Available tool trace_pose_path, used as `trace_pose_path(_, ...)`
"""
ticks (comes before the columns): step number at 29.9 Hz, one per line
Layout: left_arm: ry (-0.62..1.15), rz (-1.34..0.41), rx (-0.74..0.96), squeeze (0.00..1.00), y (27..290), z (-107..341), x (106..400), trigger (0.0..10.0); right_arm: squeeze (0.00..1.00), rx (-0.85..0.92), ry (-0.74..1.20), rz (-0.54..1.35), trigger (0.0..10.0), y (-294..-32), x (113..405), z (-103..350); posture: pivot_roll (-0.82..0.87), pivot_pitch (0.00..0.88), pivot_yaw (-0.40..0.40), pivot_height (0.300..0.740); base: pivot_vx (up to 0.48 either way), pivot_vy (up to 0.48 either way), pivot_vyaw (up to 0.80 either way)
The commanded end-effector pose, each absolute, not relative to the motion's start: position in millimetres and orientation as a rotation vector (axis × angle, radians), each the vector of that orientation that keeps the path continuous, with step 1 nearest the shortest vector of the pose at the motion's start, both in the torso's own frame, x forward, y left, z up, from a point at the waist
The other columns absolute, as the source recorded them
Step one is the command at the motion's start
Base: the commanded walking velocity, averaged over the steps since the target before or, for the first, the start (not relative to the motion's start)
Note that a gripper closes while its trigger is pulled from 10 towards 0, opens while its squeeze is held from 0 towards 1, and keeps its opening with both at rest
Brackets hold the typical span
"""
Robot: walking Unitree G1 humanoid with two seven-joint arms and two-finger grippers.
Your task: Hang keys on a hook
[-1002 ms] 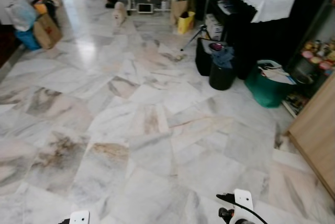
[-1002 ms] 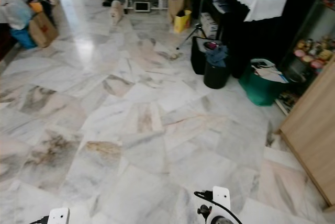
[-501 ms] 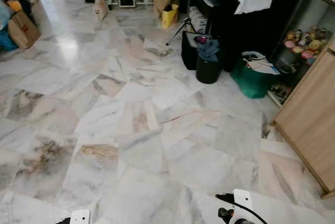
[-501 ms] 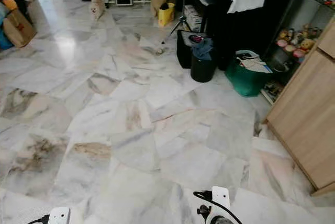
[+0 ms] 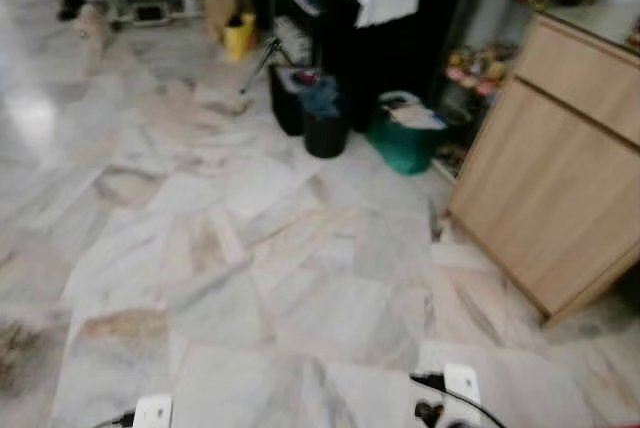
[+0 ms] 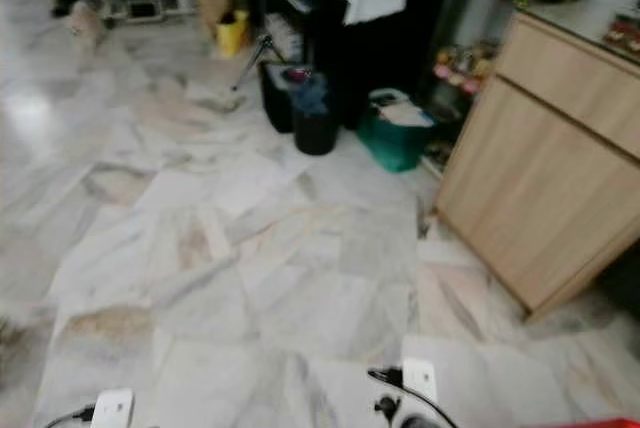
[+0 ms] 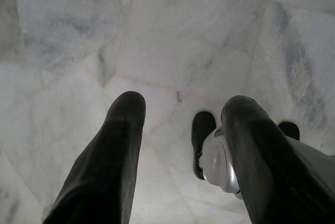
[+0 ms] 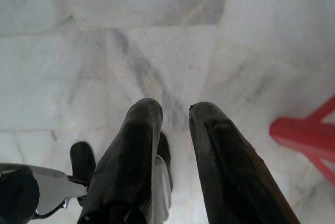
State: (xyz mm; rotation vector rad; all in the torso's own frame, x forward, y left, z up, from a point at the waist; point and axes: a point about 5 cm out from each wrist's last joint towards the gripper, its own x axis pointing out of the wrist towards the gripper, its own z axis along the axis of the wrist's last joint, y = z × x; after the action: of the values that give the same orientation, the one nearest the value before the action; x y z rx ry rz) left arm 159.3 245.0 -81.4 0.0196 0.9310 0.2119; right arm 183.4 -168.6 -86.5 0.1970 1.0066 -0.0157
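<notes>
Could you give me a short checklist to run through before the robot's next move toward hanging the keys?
1. Keys held: not ok. Left tool is open with nothing between its fingers; right tool holds nothing visible in the narrow gap between its fingers.
2. Keys located: not ok; none visible on the marble floor.
3. Hook located: not ok; none visible.
4. Path ahead: ok; open floor, with the wooden cabinet to the right.
5. Clutter: ok; black bin and green basket stand well ahead.
6. Image sharpness: not ok; the head views are blurred.
</notes>
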Motion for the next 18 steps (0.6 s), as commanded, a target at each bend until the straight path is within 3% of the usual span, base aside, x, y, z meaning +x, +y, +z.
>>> trace_pose_path(1,0.943,0.217,0.030,0.00,247.0,-82.5,155.3,10.0,0.00,0.189,1.019,-0.013,10.0,-168.4,181.6,-87.5,0.07,0.000,-0.041,0.740,0.000,0.000,-0.77)
trace_pose_path(18,0.942,0.213,0.043,0.00,247.9,-81.5,157.1,10.0,0.00,0.194,1.033,-0.029,10.0,-166.3,176.4,-90.2,0.06,0.000,-0.027,0.740,0.000,0.000,-0.77)
